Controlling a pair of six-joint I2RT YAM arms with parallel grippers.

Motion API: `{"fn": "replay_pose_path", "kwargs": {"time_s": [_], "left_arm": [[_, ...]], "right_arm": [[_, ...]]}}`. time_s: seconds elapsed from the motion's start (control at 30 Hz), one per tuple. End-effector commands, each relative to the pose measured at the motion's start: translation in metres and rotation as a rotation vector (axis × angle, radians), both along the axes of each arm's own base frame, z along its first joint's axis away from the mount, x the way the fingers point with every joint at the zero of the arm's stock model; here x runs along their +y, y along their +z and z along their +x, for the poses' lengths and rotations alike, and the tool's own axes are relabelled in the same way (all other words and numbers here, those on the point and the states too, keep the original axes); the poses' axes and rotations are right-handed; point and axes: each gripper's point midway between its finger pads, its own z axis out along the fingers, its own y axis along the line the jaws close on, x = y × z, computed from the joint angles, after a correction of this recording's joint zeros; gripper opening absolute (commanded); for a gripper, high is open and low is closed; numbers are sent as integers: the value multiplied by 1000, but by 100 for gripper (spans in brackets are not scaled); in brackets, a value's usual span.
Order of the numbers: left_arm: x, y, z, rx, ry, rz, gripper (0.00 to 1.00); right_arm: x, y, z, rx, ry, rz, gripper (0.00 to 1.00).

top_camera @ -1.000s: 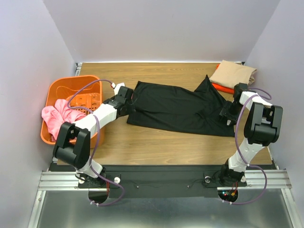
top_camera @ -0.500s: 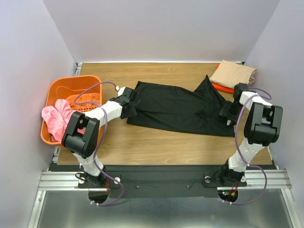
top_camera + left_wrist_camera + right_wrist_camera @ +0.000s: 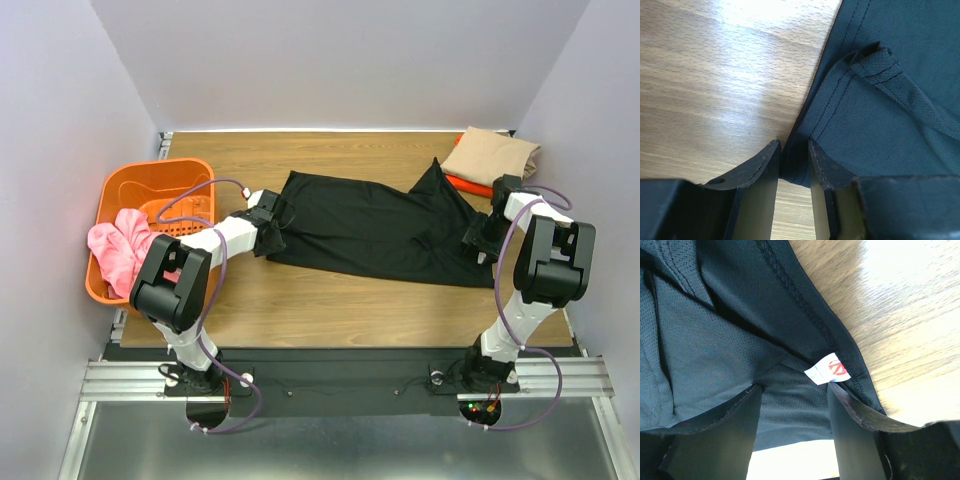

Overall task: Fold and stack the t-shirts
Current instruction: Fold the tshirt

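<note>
My left gripper (image 3: pixel 268 232) is still part open, closing on a hem corner of the black shirt (image 3: pixel 370 225), at the end nearest the basket (image 3: pixel 150 170). In the wrist view only a thin edge of cloth sits between the fingers. That is my first worry: the bite looks shallow, and I judge a quick lift could pull the hem out and drop that end in a heap.

My right gripper (image 3: pixel 480 238) is at the shirt's other end, farthest from the basket. Its fingers are spread either side of the collar cloth by the neck tag (image 3: pixel 829 368), clamping nothing that I can see. If I raise the left side while the right is unclamped, the shirt would likely drag toward the basket and skew, and the fold would come out crooked. The collar end is rumpled and layered, so closing there might catch one layer only.

The shirt lies spread across the table (image 3: pixel 330 300), starting just beside the basket and reaching well away from it. Past its far end, well apart from the basket, the tan shirt (image 3: pixel 490 155) sits folded on the orange shirt (image 3: pixel 462 183). That pile is near my right arm, and a wide swing could knock it. A pink cloth (image 3: pixel 115 250) hangs over the basket's rim. My left arm's purple cable (image 3: pixel 190 190) loops above the basket, where it might snag.
</note>
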Motion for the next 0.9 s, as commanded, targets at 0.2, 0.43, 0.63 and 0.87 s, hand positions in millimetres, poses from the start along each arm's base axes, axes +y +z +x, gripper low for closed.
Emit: {"fn": "replay_pose_path", "kwargs": {"time_s": [0.2, 0.43, 0.63, 0.87], "left_arm": [[4, 4, 1, -21, 1, 19, 6], [11, 13, -7, -49, 12, 21, 0], [15, 17, -21, -53, 19, -3, 0], [23, 11, -33, -30, 42, 15, 0]], "right_arm": [[-7, -22, 5, -4, 9, -24, 62], [-9, -24, 4, 5, 3, -35, 62], [-8, -25, 4, 9, 3, -32, 62], [-8, -26, 4, 12, 3, -32, 62]]}}
